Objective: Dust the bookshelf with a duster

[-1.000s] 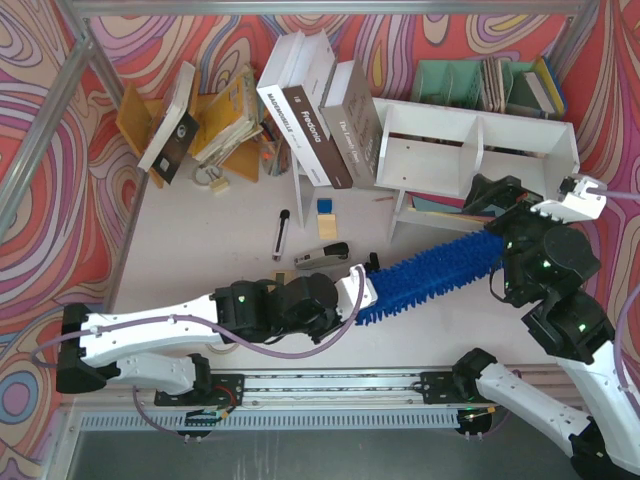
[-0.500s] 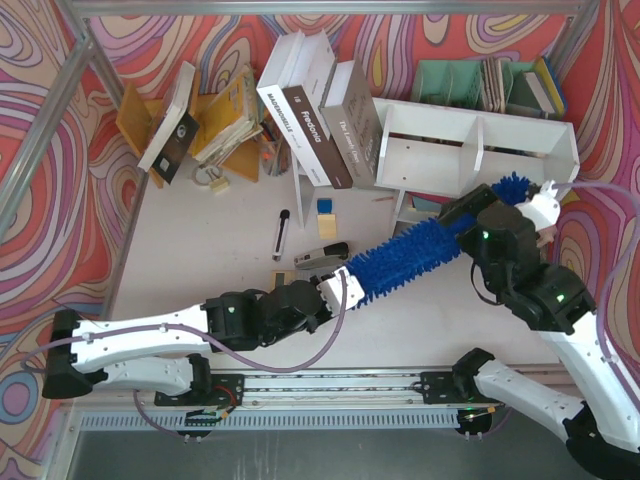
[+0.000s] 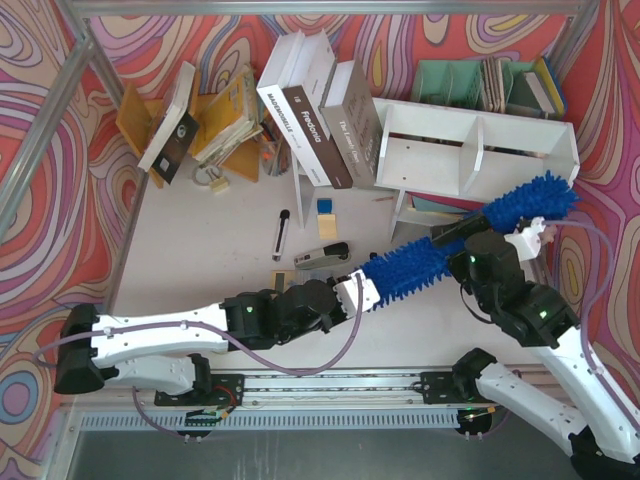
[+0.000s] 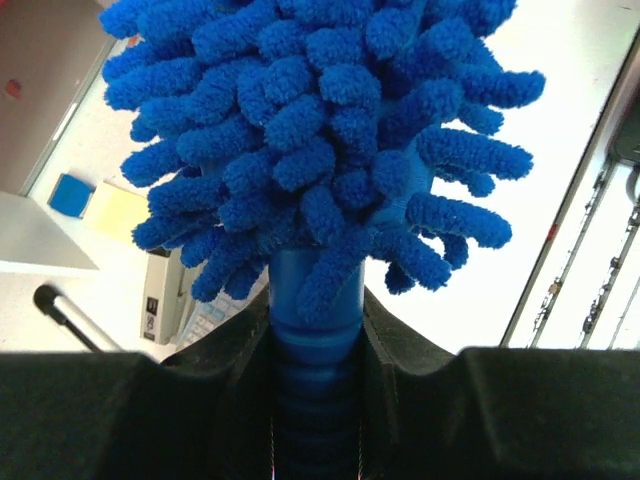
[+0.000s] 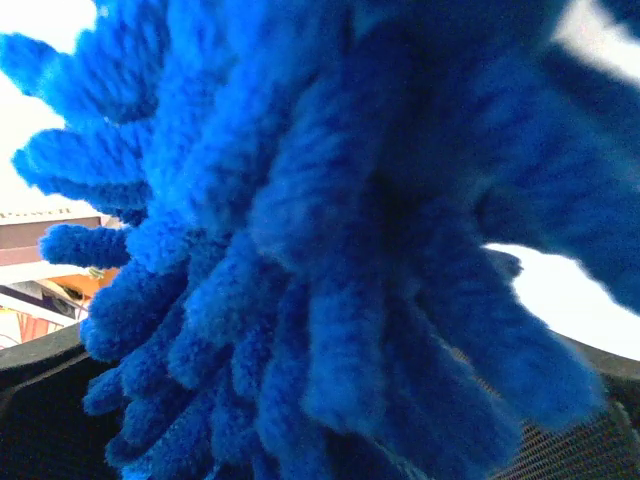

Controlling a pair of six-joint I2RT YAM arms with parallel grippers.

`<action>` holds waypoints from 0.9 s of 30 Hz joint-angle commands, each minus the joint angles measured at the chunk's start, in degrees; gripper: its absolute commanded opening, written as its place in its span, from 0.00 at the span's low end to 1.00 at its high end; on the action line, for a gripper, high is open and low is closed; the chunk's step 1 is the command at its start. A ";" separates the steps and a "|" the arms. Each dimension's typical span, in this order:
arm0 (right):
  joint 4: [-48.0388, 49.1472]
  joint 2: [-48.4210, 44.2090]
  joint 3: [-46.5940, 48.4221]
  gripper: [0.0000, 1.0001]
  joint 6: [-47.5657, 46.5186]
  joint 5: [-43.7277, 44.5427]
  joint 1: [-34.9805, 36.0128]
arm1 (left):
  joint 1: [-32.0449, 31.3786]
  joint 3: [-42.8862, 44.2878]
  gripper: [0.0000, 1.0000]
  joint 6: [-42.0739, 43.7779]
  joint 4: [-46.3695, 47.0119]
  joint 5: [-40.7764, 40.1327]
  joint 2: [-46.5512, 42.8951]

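Observation:
The long bright blue duster (image 3: 470,235) lies slanted above the table, handle low at the left, fluffy tip (image 3: 548,192) by the right end of the white bookshelf (image 3: 470,110), just in front of it. My left gripper (image 3: 352,292) is shut on the duster's ribbed blue handle (image 4: 312,330), its jaws tight on both sides. My right gripper (image 3: 455,245) sits at the middle of the head, jaws open wide with the bristles (image 5: 330,250) filling the space between them. Whether the tip touches the shelf I cannot tell.
Large books (image 3: 320,110) lean against the shelf's left end. An orange rack (image 3: 225,120) with books stands back left, a teal organiser (image 3: 470,80) behind the shelf. A stapler (image 3: 322,255), a pen (image 3: 282,235) and small blue and yellow blocks (image 3: 325,215) lie on the table.
The duster has swung and slid toward the back right, so its tip now shows past my right gripper beside the shelf's end. My right arm has moved to the front and left along the head.

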 commanded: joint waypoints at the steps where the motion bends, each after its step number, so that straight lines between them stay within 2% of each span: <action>1: 3.39 -2.81 -4.13 0.94 5.43 -0.86 -0.12 | 0.12 1.69 0.00 -0.67 7.74 3.54 0.96; 11: 4.63 -6.08 -8.75 0.71 11.08 -0.77 -0.12 | 0.10 1.11 0.00 -0.54 9.56 3.19 3.26; 19: 5.16 -7.03 -10.56 0.52 13.41 -0.04 -0.12 | 0.07 -0.32 0.08 -1.08 10.31 1.02 3.06; 24: 6.46 -8.53 -13.55 0.32 17.77 0.40 -0.12 | 0.12 -1.46 0.20 -2.84 10.25 -1.59 1.80; 27: 6.51 -9.36 -15.65 0.24 21.31 0.78 -0.08 | 0.11 -2.43 0.46 -4.43 9.57 -4.09 -0.40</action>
